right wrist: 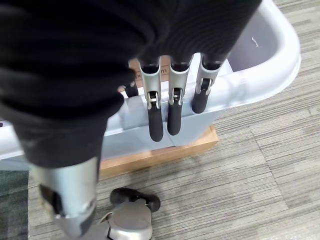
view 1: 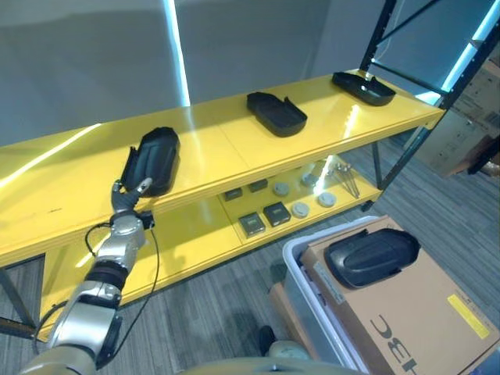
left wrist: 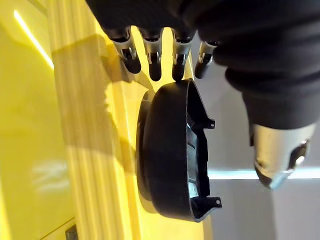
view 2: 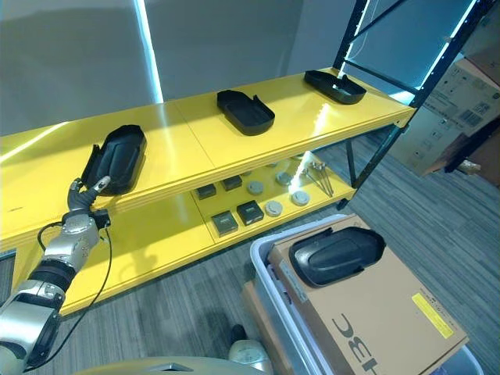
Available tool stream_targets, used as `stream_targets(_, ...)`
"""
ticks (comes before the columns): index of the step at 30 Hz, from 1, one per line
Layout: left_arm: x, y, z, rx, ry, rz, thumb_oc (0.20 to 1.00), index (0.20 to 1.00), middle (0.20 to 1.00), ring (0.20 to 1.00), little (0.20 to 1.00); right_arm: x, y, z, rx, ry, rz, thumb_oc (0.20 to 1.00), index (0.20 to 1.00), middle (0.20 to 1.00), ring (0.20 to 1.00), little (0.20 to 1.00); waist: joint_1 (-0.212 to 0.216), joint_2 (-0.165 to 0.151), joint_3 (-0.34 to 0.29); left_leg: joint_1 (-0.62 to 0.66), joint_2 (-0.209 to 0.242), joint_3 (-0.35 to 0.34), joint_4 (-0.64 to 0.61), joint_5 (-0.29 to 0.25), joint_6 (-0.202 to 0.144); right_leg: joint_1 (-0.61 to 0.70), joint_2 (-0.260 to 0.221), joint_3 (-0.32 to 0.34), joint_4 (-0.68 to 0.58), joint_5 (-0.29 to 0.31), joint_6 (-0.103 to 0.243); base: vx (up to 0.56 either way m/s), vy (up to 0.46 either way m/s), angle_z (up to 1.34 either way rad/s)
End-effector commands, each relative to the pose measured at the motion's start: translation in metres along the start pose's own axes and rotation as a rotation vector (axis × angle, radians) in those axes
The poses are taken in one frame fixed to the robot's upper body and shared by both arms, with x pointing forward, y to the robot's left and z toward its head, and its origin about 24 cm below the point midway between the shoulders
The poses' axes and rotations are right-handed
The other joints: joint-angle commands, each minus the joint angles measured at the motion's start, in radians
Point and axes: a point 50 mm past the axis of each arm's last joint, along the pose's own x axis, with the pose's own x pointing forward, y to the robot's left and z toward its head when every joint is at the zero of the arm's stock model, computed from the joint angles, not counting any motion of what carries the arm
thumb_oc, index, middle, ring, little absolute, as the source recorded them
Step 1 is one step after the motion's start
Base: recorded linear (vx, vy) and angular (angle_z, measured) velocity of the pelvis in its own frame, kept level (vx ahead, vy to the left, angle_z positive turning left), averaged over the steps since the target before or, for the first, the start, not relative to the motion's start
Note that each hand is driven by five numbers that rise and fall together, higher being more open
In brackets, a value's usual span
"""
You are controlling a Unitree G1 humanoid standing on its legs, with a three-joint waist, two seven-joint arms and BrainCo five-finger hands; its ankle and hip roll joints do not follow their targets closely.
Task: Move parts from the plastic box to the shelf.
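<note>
A black moulded part [view 1: 152, 160] lies on the top level of the yellow shelf [view 1: 226, 152], near its front edge. My left hand [view 1: 126, 205] is just in front of that part and open; in the left wrist view its straight fingers [left wrist: 155, 65] end right at the rim of the part [left wrist: 170, 155] without curling round it. Another black part [view 1: 371, 256] rests on a cardboard box [view 1: 422, 312] inside the grey plastic box [view 1: 295, 258] at the lower right. My right hand [right wrist: 156, 120] hangs open beside the plastic box's wall [right wrist: 250, 80], holding nothing.
Two more black parts [view 1: 275, 113] [view 1: 363, 87] lie further right on the top level. The lower level carries several small dark blocks [view 1: 275, 212] and round discs. A dark rack upright [view 1: 375, 47] and stacked cardboard boxes [view 1: 469, 117] stand at the right. A wooden base [right wrist: 160, 155] sits under the plastic box.
</note>
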Motion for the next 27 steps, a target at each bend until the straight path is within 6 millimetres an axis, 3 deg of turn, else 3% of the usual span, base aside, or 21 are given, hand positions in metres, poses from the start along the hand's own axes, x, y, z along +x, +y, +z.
stream_targets(1, -0.015, -0.047, -0.007, -0.045, 0.043, -0.204, 1.000, 1.000, 1.000, 1.000, 1.000, 0.003, 0.015, 0.027, -0.043, -0.093, 0.060, 1.000, 1.000, 1.000, 1.000, 1.000, -0.039, 0.010, 0.042, -0.070, 0.059, -0.029, 0.129, -0.088, 0.031, 0.041, -0.069, 0.032, 0.068, -0.142, 0.113, 0.00, 0.000, 0.00)
stream_targets(8, -0.031, -0.066, -0.008, -0.063, 0.019, -0.307, 1.000, 1.000, 1.000, 1.000, 1.000, 0.003, 0.018, 0.030, -0.035, -0.101, 0.054, 1.000, 1.000, 1.000, 1.000, 1.000, -0.029, 0.009, 0.037, -0.066, 0.055, -0.032, 0.124, -0.091, 0.034, 0.045, -0.069, 0.026, 0.063, -0.139, 0.111, 0.00, 0.000, 0.00)
stream_targets(16, -0.040, -0.073, -0.013, -0.080, 0.031, -0.365, 1.000, 1.000, 1.000, 1.000, 1.000, 0.003, 0.017, 0.031, -0.043, -0.099, 0.048, 1.000, 1.000, 1.000, 1.000, 1.000, -0.021, 0.011, 0.035, -0.065, 0.052, -0.036, 0.122, -0.093, 0.036, 0.047, -0.069, 0.022, 0.062, -0.138, 0.109, 0.00, 0.000, 0.00)
stream_targets(27, -0.050, -0.085, -0.001, -0.118, -0.027, -0.443, 1.000, 1.000, 1.000, 1.000, 1.000, 0.004, 0.018, 0.034, -0.049, -0.105, 0.048, 1.000, 1.000, 1.000, 1.000, 1.000, -0.009, 0.012, 0.027, -0.071, 0.045, -0.034, 0.109, -0.072, 0.045, 0.038, -0.070, 0.016, 0.058, -0.122, 0.102, -0.02, -0.004, 0.00)
